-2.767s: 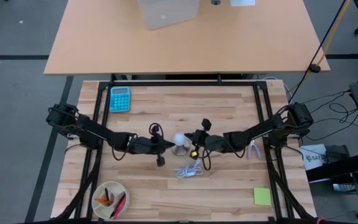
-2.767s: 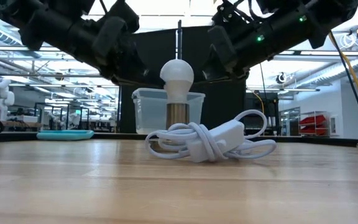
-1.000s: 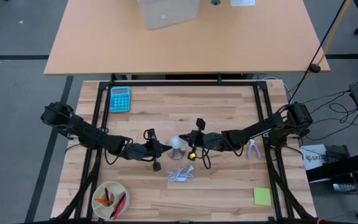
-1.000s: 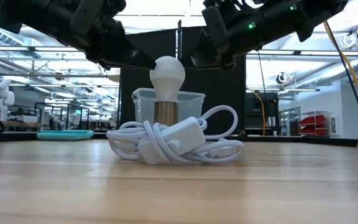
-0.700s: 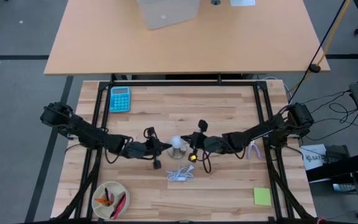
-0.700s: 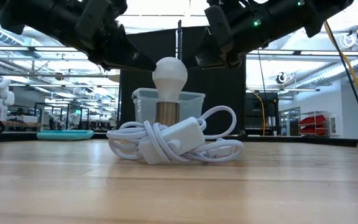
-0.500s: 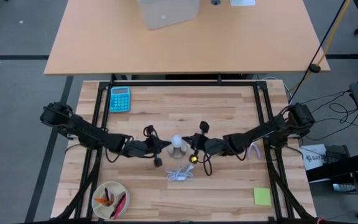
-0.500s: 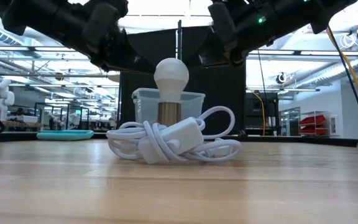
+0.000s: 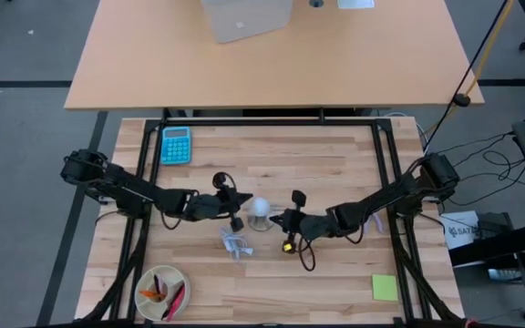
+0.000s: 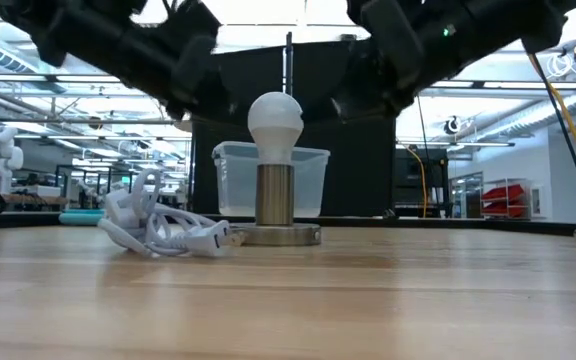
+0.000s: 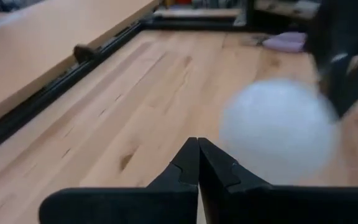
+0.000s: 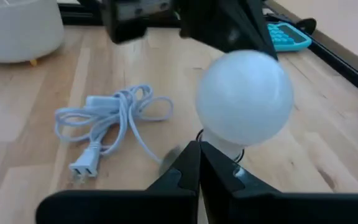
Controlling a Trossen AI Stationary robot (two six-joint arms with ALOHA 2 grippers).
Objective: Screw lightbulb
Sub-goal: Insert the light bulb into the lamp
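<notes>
From above, the lightbulb point(image 9: 260, 209) stands upright near the middle of the wooden table point(image 9: 335, 164), with the left gripper point(image 9: 241, 202) just beside it on one side and the right gripper point(image 9: 276, 219) just beside it on the other; both sets of jaws are pressed together and hold nothing. A white coiled cable point(image 9: 234, 243) lies near the bulb, a teal calculator point(image 9: 175, 145) sits at the far left corner, and a green sticky note point(image 9: 385, 288) at the near right. At table height, the lightbulb point(image 10: 275, 121) sits atop a metal socket point(image 10: 275, 205), the cable point(image 10: 163, 228) beside the base. The left wrist camera shows its closed fingertips point(image 11: 198, 155) near the blurred globe point(image 11: 277, 129). The right wrist camera shows the bulb point(image 12: 244, 97) just past its closed fingertips point(image 12: 197, 157).
</notes>
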